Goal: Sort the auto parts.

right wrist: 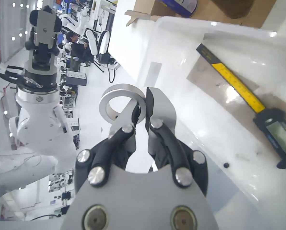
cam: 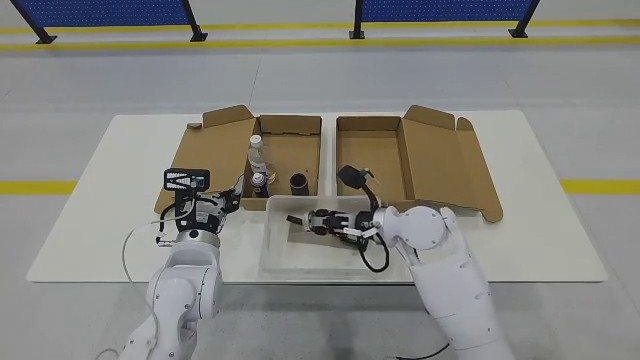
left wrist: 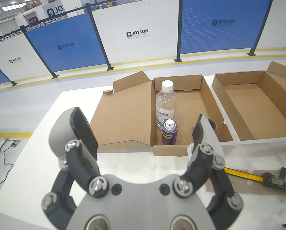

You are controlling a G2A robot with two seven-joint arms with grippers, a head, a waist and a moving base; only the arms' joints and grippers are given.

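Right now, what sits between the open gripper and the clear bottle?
A spray can, upright in the box right before the bottle, past the box's near wall from the left gripper. The left wrist view shows it.

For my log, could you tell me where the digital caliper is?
In the right wrist view, the digital caliper lies flat in the clear tray, near the right gripper holding a metal ring.
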